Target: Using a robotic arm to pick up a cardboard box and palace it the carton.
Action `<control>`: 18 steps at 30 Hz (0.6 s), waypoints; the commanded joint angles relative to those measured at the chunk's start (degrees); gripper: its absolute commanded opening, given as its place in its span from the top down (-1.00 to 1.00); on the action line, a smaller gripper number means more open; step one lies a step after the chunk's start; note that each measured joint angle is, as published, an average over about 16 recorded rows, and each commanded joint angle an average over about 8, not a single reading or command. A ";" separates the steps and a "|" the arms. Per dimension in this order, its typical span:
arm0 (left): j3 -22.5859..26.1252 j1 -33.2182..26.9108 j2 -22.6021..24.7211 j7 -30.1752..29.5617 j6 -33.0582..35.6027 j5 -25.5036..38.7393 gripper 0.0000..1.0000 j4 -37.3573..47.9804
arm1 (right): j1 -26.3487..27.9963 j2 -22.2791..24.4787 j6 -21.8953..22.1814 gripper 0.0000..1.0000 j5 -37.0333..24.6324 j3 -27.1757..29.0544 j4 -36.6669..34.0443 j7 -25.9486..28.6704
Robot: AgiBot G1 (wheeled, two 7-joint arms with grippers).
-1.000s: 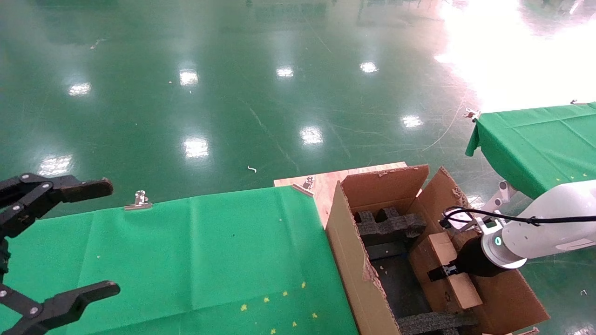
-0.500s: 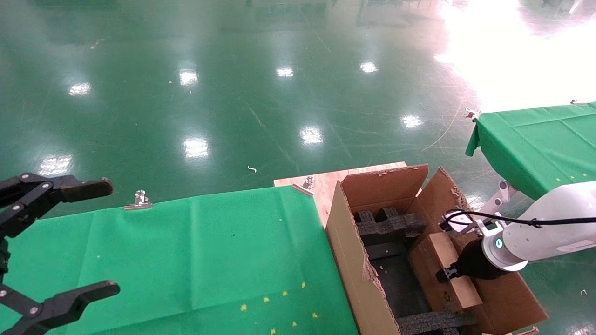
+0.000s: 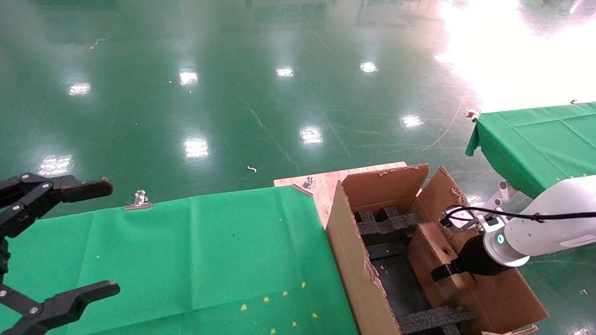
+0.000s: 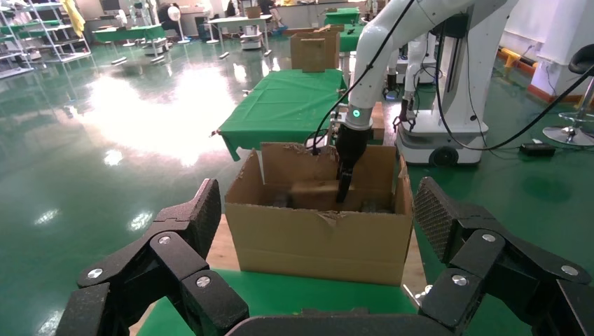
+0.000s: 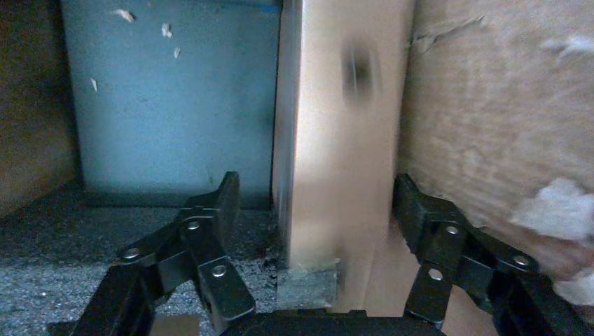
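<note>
A glossy green floor (image 3: 233,93) with lamp glare spreads behind the green-clothed desk (image 3: 195,251), whose cloth is clipped at the far edge; bare plywood shows at its far right corner. The carton (image 3: 354,260) stands on the bare plywood at the desk's right end, its walls upright with torn top edges. Inside, black foam blocks (image 3: 386,223) sit at the far and near ends with a dark open well between them. The cardboard box (image 3: 430,260) stands on edge in the carton, close along the right wall, its narrow edge with a round hole facing up. The right claw (image 3: 442,273) on the robotic arm (image 3: 545,223) reaches down into the carton — in the right wrist view its fingers (image 5: 210,224) stand apart on either side of the cardboard box (image 5: 343,133), one with a clear gap, the other's contact hard to judge. No readable writing shows. The left claw (image 3: 70,242) hangs spread wide over the desk's left end, partly cut off — room beneath it is free.
</note>
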 commanded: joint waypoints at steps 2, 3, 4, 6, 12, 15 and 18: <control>0.00 0.00 0.00 0.00 0.00 0.00 -1.00 0.00 | 0.68 0.20 -0.24 -1.00 -0.28 -0.08 0.31 0.06; 0.00 0.00 0.00 0.00 0.00 0.00 -1.00 0.00 | 0.91 0.28 -0.25 -1.00 -0.37 -0.09 0.45 0.17; 0.00 0.00 0.00 0.00 0.00 0.00 -1.00 0.00 | 1.17 0.37 -0.22 -1.00 -0.45 -0.09 0.60 0.28; 0.01 0.00 0.00 0.00 0.00 0.00 -1.00 0.00 | 1.85 0.57 -0.15 -1.00 -0.56 0.00 0.91 0.52; 0.01 0.00 0.00 0.00 0.00 -0.01 -1.00 0.00 | 6.48 1.28 0.15 -1.00 -0.89 1.25 2.71 0.56; 0.01 0.00 0.00 0.01 0.00 -0.01 -1.00 0.00 | 9.86 1.69 0.35 -1.00 -1.13 2.31 4.59 0.08; 0.01 0.00 0.00 0.01 0.00 -0.01 -1.00 0.00 | 13.30 2.29 0.56 -1.00 -1.12 3.59 7.33 -0.57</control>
